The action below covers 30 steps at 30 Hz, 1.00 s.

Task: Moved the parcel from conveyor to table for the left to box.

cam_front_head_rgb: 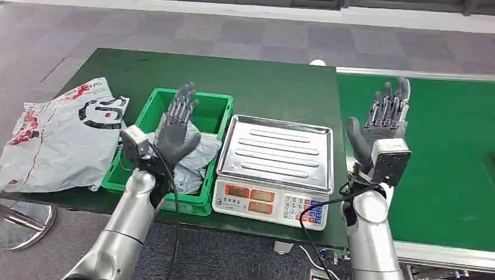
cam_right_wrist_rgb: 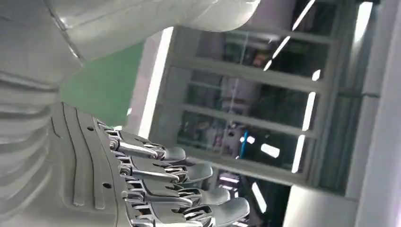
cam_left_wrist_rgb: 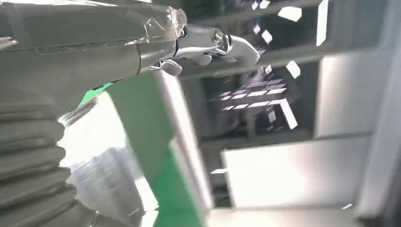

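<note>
The scale (cam_front_head_rgb: pixel 274 169) sits on the dark green surface (cam_front_head_rgb: pixel 262 76) as the middle station of a line, and everything else is arranged around it: the green conveyor belt (cam_front_head_rgb: pixel 443 151) runs just to the right of the scale, where parcels would arrive, and the green box (cam_front_head_rgb: pixel 219 114) stands touching the scale's left side, ready to receive them. A grey parcel (cam_front_head_rgb: pixel 201 157) already lies crumpled inside that box, on the side nearest the scale, so the boxing step looks done for this item. A larger grey mail bag (cam_front_head_rgb: pixel 58 137) with black and red print lies flat beyond the box, far from the scale, probably set aside. The scale's steel pan carries nothing. The left robot hand (cam_front_head_rgb: pixel 178 128) hovers above the box, just left of the scale, palm raised and fingers spread, released and holding nothing. The right robot hand (cam_front_head_rgb: pixel 382 122) stands upright just right of the scale, over the near edge of the belt, fingers extended and apart, also released; its wrist view shows the fingers (cam_right_wrist_rgb: pixel 161 177) straight and empty. Both poses read as a ready stance awaiting another parcel.
</note>
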Each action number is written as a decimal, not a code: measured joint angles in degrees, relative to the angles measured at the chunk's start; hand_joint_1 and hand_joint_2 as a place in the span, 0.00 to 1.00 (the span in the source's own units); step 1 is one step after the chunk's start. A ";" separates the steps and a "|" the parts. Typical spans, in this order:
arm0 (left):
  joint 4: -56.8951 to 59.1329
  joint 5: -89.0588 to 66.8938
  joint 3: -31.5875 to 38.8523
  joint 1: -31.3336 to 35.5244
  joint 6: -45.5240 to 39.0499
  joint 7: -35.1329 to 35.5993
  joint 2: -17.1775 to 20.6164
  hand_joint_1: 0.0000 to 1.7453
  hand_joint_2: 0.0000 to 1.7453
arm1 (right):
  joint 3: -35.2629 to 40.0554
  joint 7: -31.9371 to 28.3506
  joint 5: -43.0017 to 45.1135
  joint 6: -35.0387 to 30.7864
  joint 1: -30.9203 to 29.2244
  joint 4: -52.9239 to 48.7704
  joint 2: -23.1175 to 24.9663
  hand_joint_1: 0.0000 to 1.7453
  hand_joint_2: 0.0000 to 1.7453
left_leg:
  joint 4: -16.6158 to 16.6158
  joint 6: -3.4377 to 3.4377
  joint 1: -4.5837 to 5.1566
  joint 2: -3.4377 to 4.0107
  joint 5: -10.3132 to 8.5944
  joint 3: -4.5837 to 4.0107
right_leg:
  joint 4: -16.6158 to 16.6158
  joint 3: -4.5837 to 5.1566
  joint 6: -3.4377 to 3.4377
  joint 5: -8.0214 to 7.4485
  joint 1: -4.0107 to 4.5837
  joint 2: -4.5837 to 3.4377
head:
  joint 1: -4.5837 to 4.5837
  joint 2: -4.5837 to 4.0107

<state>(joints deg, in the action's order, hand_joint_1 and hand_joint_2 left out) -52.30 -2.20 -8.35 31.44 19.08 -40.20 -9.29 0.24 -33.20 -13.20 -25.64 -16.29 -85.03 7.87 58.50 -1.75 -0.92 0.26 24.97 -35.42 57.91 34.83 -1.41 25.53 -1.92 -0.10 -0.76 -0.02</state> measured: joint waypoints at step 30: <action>-5.03 -3.22 -12.61 -6.18 -7.87 -0.02 -0.09 0.00 1.00 | -3.72 -1.62 1.38 5.44 10.33 -2.62 -0.07 0.00 1.00 | -0.01 0.02 -0.01 0.02 0.07 0.00 | 0.00 0.01 0.00 0.06 0.01 -0.01 | 0.00 0.00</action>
<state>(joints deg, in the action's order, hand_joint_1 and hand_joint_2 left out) -57.33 -5.42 -20.96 25.26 11.21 -40.22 -9.38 -3.48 -34.82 -11.82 -20.20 -5.95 -87.65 7.80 58.49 -1.72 -0.92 0.27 25.03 -35.42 57.90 34.83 -1.41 25.60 -1.91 -0.12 -0.76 -0.02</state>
